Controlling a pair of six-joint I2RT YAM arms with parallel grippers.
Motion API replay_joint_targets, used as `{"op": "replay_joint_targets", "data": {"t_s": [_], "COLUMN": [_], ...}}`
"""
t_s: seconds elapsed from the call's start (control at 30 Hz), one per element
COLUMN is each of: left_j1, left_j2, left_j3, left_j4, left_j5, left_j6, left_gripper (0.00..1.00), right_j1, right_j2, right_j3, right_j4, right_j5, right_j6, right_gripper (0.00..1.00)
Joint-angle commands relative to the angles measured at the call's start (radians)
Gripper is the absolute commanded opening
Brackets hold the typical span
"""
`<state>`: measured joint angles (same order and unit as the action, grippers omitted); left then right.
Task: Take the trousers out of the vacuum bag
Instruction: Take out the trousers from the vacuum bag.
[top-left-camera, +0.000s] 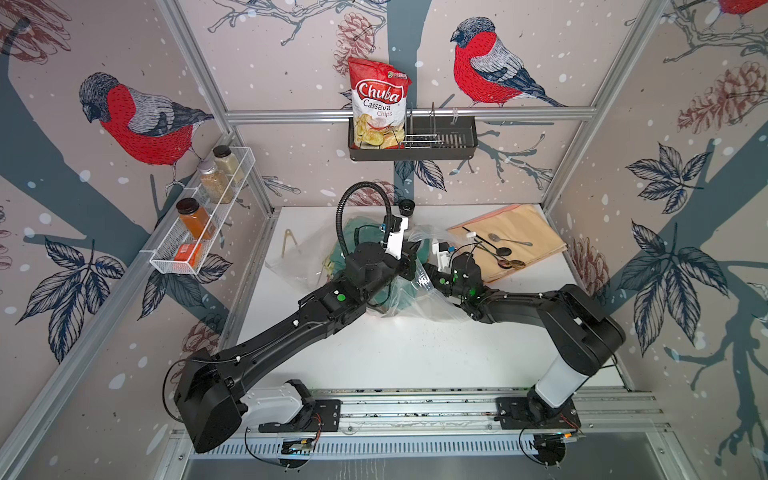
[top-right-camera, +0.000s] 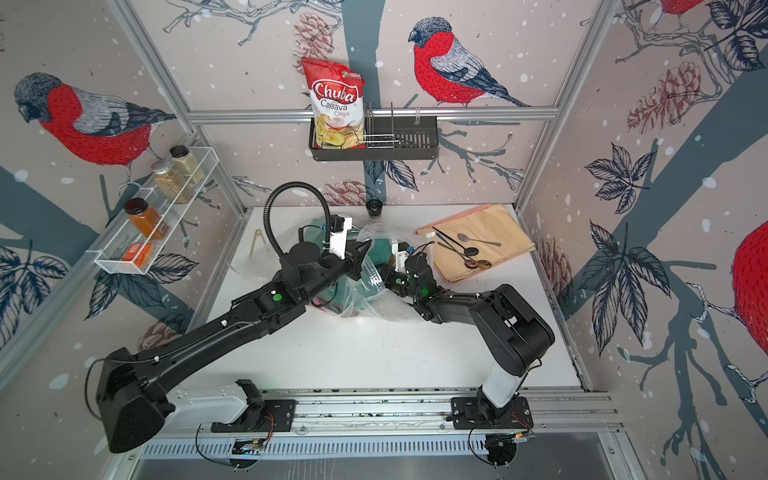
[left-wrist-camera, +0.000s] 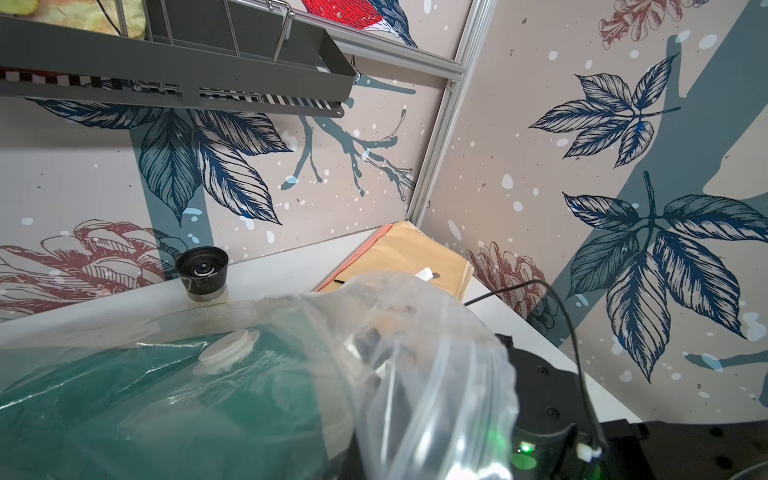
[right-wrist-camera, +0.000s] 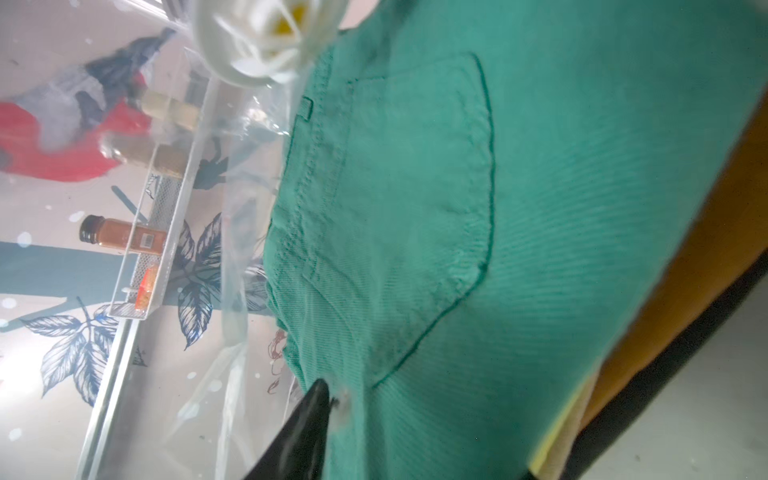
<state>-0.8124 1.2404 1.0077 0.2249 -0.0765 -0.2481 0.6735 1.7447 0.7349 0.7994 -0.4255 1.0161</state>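
Both top views: one vacuum bag (top-left-camera: 419, 305), clear and crumpled, mid-bench (top-left-camera: 415, 361), with the trousers (top-left-camera: 353, 235) inside it, teal on top. Two arms meet over the bag. Left tool (top-left-camera: 412, 254) clenched, bag film gathered up at it, the pinch itself hidden. Right tool (top-left-camera: 430, 274) pushed in under the film; can't tell if it is released or clenched. One peach cloth (top-left-camera: 523, 232) at the far right bench corner carries four spoons (top-left-camera: 504, 251). One wooden tongs (top-left-camera: 288, 243) left of the bag, one small black lens-like cylinder (top-left-camera: 407, 206) by the back wall. One wall basket (top-left-camera: 457, 153) holds one chips bag (top-left-camera: 377, 104). One wire shelf (top-left-camera: 174, 268) holds three spice jars (top-left-camera: 194, 216) and one orange box (top-left-camera: 188, 251). Left wrist: teal trousers under film, one round white valve disc (left-wrist-camera: 227, 351) on the bag's top, film bunched up close to the camera, tool's fingers out of frame. Right wrist: camera inside the bag, trousers stack shows four layers: teal, pale yellow, mustard, dark. One black finger (right-wrist-camera: 309, 424) has its tip at the teal fabric's edge; second finger out of frame.
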Motion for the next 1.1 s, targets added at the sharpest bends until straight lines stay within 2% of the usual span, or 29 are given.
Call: {"op": "replay_joint_targets", "data": {"t_s": [0.0, 0.2, 0.47, 0.53, 0.67, 0.73, 0.77, 0.93, 1.07], "left_j1": [-0.001, 0.0, -0.001, 0.0, -0.001, -0.001, 0.0, 0.002, 0.011], "left_j2": [-0.015, -0.021, -0.019, -0.021, -0.017, -0.014, -0.011, 0.008, 0.03], "left_j3": [0.002, -0.004, -0.041, -0.044, -0.05, -0.053, -0.055, -0.063, -0.06], "left_j4": [0.079, 0.078, 0.096, 0.1, 0.104, 0.106, 0.108, 0.117, 0.129], "left_j5": [-0.007, -0.011, -0.011, -0.013, -0.025, -0.031, -0.034, -0.056, -0.055], "left_j6": [0.003, 0.003, -0.003, -0.002, 0.004, 0.007, 0.009, 0.016, 0.012], "left_gripper": [0.0, 0.0, 0.0, 0.0, 0.0, 0.0, 0.0, 0.0, 0.0], "right_j1": [0.003, 0.006, 0.012, 0.014, 0.018, 0.021, 0.027, 0.058, 0.064], "right_j2": [0.039, 0.092, 0.11, 0.111, 0.106, 0.088, 0.074, -0.047, -0.136], "right_j3": [0.003, 0.016, 0.065, 0.073, 0.087, 0.095, 0.1, 0.15, 0.179], "right_j4": [0.131, 0.255, 0.22, 0.195, 0.148, 0.1, 0.063, -0.228, -0.379], "right_j5": [-0.04, -0.07, -0.056, -0.044, -0.028, -0.018, -0.009, 0.112, 0.166], "right_j6": [0.059, 0.124, 0.105, 0.092, 0.068, 0.041, 0.022, -0.143, -0.208], "right_gripper": [0.48, 0.46, 0.44, 0.37, 0.12, 0.02, 0.0, 0.0, 0.0]}}
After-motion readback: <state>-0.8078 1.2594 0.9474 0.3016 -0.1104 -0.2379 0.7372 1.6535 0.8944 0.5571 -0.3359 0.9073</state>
